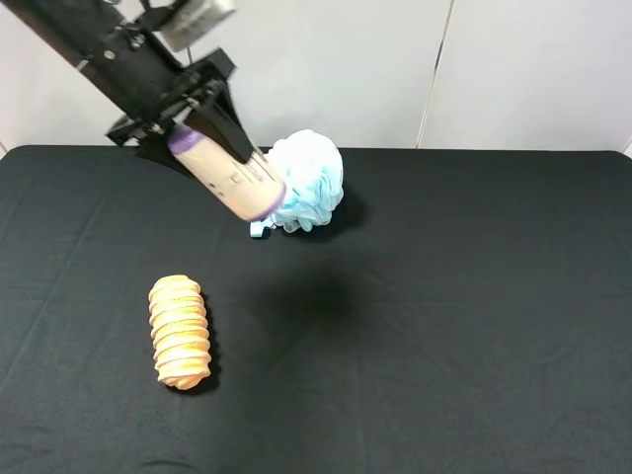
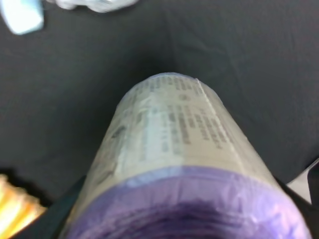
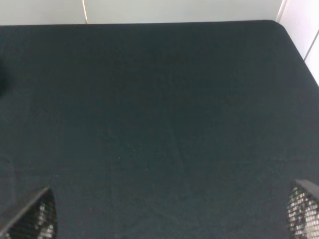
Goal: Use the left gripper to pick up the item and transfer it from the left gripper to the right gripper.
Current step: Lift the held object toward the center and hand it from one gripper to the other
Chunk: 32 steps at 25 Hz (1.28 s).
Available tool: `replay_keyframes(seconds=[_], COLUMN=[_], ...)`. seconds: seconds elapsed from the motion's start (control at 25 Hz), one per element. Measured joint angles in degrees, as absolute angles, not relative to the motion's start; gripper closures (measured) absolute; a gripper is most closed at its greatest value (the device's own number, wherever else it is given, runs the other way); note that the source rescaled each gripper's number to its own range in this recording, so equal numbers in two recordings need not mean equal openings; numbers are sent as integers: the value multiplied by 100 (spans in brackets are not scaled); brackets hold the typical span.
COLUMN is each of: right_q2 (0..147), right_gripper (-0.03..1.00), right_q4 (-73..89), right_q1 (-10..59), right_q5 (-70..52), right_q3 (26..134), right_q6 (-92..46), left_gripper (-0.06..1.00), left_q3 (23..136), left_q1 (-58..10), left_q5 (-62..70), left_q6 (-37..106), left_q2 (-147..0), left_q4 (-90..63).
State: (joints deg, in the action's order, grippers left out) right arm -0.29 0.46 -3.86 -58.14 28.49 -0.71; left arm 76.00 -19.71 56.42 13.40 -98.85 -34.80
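- Exterior high view: the left gripper hangs in the air over the table's far left, clamped on the item.
- Item: a cream-labelled roll with 2 purple ends, lifted clear of the black cloth and tilted, its gripped end higher and its free end pointing down toward the pouf.
- From this view the roll's low end overlaps the pouf's edge; I cannot tell whether they touch.
- Loaf: an orange, ridged loaf lying on the cloth at front left, well apart from the roll and the pouf.
- Left wrist view: the roll fills the frame, print blurred, with dark cloth beneath it.
- Right wrist view: the right gripper stands wide, its 2 mesh-padded fingers at opposite edges with only bare black cloth between them; it holds nothing.
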Motion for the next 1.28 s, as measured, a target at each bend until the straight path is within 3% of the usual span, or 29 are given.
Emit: replay_keyframes(seconds=[0.24,0.6,0.92,1.08,1.28], right_q2=[-29,-29,967,1771,2711], right_gripper=[-3,-3,-3,-3,-3], right_q4=[46,119,2083,2839,2812], right_q1=[-386,-386,-386,53,1221], right_q5=[-5814,-5814,-5811,-5470,-4980], right_q3=[2849,2849,3305,3716,4103], right_q6=[-71,-94,-1697,-2471,-2931], left_gripper=[94,94,94,94,94], left_q3=[7600,7600,7600,7600,7600], left_q1=[-2494,-2568,-2568,-2568,-2568], left_q5=[5642,5717,5955,5955,5964], left_q6=[1729,2112,2131,2131,2153], left_q2=[-9885,-9885,-9885,-9885,-9885], left_q4=[-4111,-4855,-4874,-4903,-5001])
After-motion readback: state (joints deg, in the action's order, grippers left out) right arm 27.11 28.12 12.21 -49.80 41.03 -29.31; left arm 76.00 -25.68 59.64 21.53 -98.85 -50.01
